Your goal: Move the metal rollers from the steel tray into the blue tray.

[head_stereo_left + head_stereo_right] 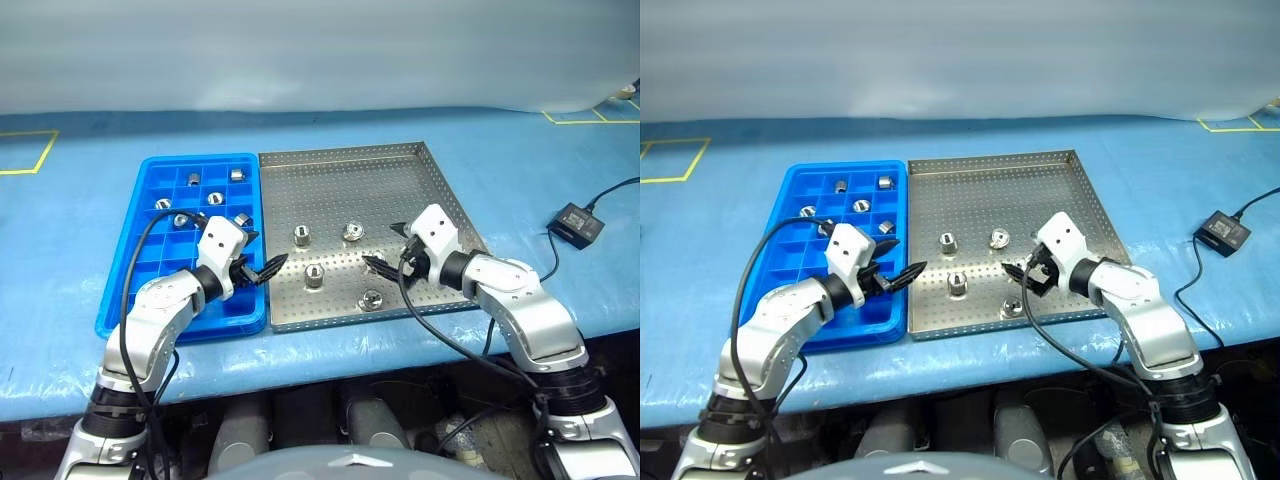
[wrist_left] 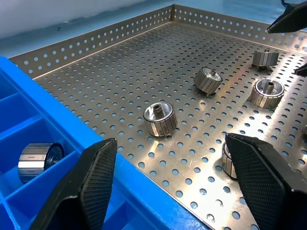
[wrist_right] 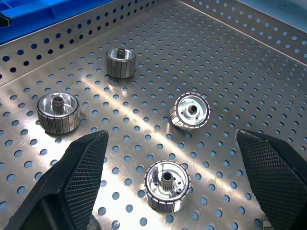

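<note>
Six metal rollers (image 1: 314,275) sit loose on the perforated floor of the steel tray (image 1: 350,180), all in its nearer half: one toward the blue tray side (image 1: 301,236), one beside it nearer the middle (image 1: 352,232), one closer to the front (image 1: 314,275), one just inside the front rim (image 1: 372,298), and two partly hidden by the right gripper. They stand apart from each other, none touching. One of them lies tilted on its side, its hollow centre showing in the right wrist view (image 3: 190,111); the others stand on end.

The blue tray (image 1: 130,275) lies flush against the steel tray's left edge on a blue table cover (image 1: 80,220). Several rollers already rest in its square compartments, toward the far half, one to a cell as far as I can make out.

The left gripper (image 1: 262,268) hangs over the seam between the two trays, its black fingers spread wide with nothing between them. In its wrist view a roller lies in a blue compartment (image 2: 39,160) just beside one finger (image 2: 98,182).

The right gripper (image 1: 385,262) hovers above the steel tray's near right part, pointing inward toward the rollers, jaws wide apart and empty. From its wrist, the front roller (image 3: 168,186) sits between its two textured pads (image 3: 86,165).

A small black box (image 1: 577,224) with a cable rests on the table well to the right of the steel tray.
</note>
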Controlling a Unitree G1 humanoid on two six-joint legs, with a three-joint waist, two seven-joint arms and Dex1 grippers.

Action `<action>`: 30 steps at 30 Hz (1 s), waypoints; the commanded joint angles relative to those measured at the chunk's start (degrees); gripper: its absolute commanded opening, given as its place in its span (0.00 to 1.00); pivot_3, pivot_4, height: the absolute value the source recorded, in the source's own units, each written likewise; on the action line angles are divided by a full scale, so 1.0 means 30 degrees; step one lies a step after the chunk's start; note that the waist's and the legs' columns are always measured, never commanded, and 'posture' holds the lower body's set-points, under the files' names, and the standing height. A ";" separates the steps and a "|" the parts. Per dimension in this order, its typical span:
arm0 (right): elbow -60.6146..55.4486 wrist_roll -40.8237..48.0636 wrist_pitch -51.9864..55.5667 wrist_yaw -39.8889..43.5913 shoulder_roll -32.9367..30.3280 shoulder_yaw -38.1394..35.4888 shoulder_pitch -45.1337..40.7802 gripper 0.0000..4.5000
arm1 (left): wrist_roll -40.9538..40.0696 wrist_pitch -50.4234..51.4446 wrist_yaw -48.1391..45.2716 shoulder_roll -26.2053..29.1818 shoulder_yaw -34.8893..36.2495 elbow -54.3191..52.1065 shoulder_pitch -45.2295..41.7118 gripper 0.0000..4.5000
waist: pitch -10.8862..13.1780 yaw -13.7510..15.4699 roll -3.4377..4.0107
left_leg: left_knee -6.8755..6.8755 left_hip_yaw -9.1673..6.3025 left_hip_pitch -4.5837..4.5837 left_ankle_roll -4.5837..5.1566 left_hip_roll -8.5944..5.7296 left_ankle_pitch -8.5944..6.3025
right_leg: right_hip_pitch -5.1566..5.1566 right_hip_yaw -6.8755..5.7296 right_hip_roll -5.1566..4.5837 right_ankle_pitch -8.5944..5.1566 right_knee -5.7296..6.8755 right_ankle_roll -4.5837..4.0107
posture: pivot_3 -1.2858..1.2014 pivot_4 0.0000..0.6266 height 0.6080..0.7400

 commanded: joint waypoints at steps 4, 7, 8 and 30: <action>-0.0817 0.0121 -0.0011 -0.0259 -0.0047 -0.0408 0.0047 1.00 | -0.0113 -0.0471 -0.0042 -0.0109 -0.0090 -0.0661 -0.0166 0.87 | 0.0000 0.0005 0.0000 | 0.0004 0.0000 0.0001 0.0000 0.0000 0.0000 | 0.0002 -0.0001 0.0000 0.0000 0.0002 0.0000 | 0.47 0.24 1.00; -0.0817 0.0143 0.0019 -0.0347 0.0002 -0.0391 -0.0001 1.00 | -0.0084 -0.0473 -0.0032 -0.0112 -0.0142 -0.0663 -0.0186 0.87 | 0.0000 0.0002 0.0000 | 0.0004 0.0000 0.0000 0.0000 -0.0001 0.0000 | 0.0002 0.0000 0.0000 0.0000 0.0001 0.0000 | 0.47 0.24 1.00; -0.0807 0.0146 0.0028 -0.0367 0.0013 -0.0382 -0.0030 1.00 | -0.0067 -0.0475 -0.0020 -0.0101 -0.0141 -0.0660 -0.0194 0.87 | 0.0000 0.0003 0.0000 | 0.0004 -0.0001 0.0001 0.0000 -0.0001 0.0000 | 0.0002 0.0000 0.0000 0.0000 0.0002 0.0000 | 0.47 0.24 1.00; -0.0738 0.0245 0.0096 -0.0600 0.0600 -0.0118 -0.0097 1.00 | -0.0175 -0.0302 0.0236 0.0057 0.0060 -0.1372 0.0149 0.87 | 0.0000 0.0040 0.0000 | 0.0005 -0.0001 0.0001 0.0001 0.0000 0.0000 | 0.0004 -0.0001 0.0000 0.0001 0.0003 0.0001 | 0.48 0.24 1.00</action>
